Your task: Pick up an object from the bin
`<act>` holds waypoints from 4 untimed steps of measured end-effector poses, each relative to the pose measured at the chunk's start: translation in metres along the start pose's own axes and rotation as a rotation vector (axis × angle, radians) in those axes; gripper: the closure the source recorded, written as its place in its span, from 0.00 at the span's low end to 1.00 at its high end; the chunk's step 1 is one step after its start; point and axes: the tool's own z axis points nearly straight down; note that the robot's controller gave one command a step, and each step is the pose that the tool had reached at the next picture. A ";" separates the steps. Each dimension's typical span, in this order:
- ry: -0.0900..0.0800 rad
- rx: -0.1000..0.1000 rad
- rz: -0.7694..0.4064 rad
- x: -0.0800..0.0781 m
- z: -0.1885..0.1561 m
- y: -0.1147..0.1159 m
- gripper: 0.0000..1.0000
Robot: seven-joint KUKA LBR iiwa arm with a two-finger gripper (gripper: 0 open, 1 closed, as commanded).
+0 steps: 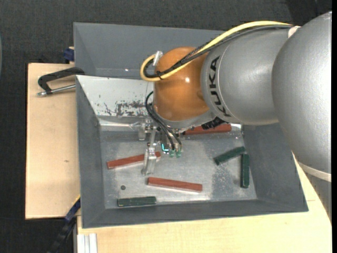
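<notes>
My gripper (149,161) hangs below the orange wrist cover, low over the bin floor left of the middle. Its tip is at the right end of a red flat stick (125,163) that lies slanted on the floor; I cannot tell whether it touches the stick. A second red stick (174,184) lies just below and to the right of the gripper, apart from it. A dark green stick (136,201) rests along the front wall.
Two dark green sticks (229,155) (245,171) lie at the right side, forming a corner. Another red stick (208,130) lies by the back wall, partly hidden under the arm. The arm covers the bin's upper right.
</notes>
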 end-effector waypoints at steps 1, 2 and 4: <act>-0.008 -0.002 0.002 -0.002 -0.005 -0.001 0.00; -0.015 -0.002 -0.205 0.023 0.068 0.000 1.00; -0.009 0.000 -0.202 0.045 -0.129 -0.037 1.00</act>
